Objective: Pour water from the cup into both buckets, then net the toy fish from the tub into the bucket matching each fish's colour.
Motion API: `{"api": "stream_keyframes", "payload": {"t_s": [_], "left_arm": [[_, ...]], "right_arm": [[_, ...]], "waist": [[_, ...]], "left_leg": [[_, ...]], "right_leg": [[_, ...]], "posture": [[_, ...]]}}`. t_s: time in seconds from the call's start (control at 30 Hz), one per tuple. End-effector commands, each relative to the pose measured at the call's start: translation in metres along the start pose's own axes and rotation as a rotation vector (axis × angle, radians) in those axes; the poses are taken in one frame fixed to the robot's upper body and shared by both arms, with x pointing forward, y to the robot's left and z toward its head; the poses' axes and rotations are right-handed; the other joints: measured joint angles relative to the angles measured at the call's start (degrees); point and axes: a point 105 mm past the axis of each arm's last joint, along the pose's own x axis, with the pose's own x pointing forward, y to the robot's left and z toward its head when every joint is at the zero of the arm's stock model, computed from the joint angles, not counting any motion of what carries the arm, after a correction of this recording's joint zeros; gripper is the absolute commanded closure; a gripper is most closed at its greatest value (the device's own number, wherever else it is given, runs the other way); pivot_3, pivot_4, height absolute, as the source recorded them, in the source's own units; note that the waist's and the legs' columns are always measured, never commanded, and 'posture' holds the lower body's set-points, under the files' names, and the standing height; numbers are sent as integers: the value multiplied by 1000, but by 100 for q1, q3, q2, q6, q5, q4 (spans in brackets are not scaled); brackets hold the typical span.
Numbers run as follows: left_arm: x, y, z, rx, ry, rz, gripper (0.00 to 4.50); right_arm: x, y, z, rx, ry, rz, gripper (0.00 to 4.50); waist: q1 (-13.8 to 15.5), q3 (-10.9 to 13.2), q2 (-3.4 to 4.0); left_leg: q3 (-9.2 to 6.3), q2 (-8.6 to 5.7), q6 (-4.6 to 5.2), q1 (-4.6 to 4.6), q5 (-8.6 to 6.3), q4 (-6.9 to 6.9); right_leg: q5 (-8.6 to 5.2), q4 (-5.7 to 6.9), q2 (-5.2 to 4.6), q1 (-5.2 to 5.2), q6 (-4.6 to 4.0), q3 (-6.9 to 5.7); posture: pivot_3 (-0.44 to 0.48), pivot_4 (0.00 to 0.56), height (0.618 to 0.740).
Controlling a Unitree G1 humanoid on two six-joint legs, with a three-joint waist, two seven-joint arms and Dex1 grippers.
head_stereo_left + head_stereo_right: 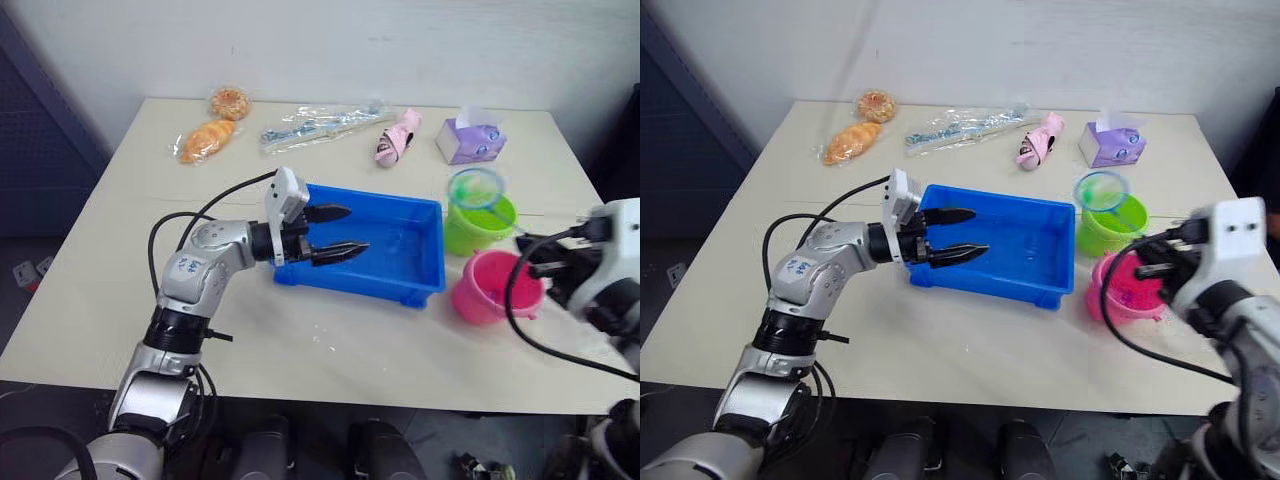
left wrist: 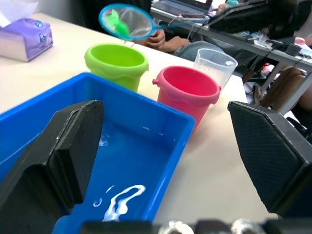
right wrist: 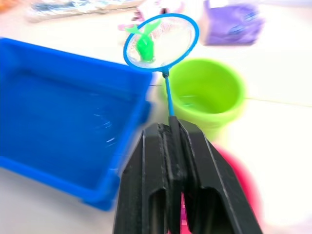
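One green fish in net; handle runs back to right hand.

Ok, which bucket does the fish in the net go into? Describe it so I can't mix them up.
Start at the blue tub in the middle of the table. Two small buckets stand just off its end on the robot's right. Take the lime green bucket, the one farther from the robot, with the net held over it by the right end effector; the pink bucket sits nearer the robot.

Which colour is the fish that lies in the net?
Green. The fish in the net shows best in the right wrist view.
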Motion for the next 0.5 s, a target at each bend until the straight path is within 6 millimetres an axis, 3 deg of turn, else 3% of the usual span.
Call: {"api": "stream_keyframes", "payload": {"t_s": [0.03, 0.17, 0.4, 0.5], "left_arm": [[5, -3, 10, 46, -24, -31, 126], [6, -3, 13, 64, -33, -32, 126], [3, -2, 18, 87, -42, -10, 126], [1, -1, 18, 89, -40, -2, 126]], "right_arm": [[-2, -15, 8, -152, -5, -78, 4500], [8, -30, 12, -471, 39, -129, 4500], [36, -40, 4, -1141, 107, -69, 4500], [42, -47, 2, -1333, 116, -51, 4500]], "waist": [[-10, 0, 1], [-8, 0, 1], [8, 1, 0], [11, 1, 0]], "left_leg": [[5, 1, -1, 1, 0, -1], [10, 3, -2, 5, 2, 2], [9, 4, -2, 4, 3, 8], [9, 4, -3, 4, 4, 10]], "right_leg": [[0, 0, 2, 0, 0, 3], [0, 2, 4, 0, 1, 7], [-1, -2, 5, 5, 3, 4], [-1, -2, 5, 6, 3, 2]], "posture": [[0, 150, 739], [0, 150, 739], [0, 150, 739], [0, 150, 739]]}}
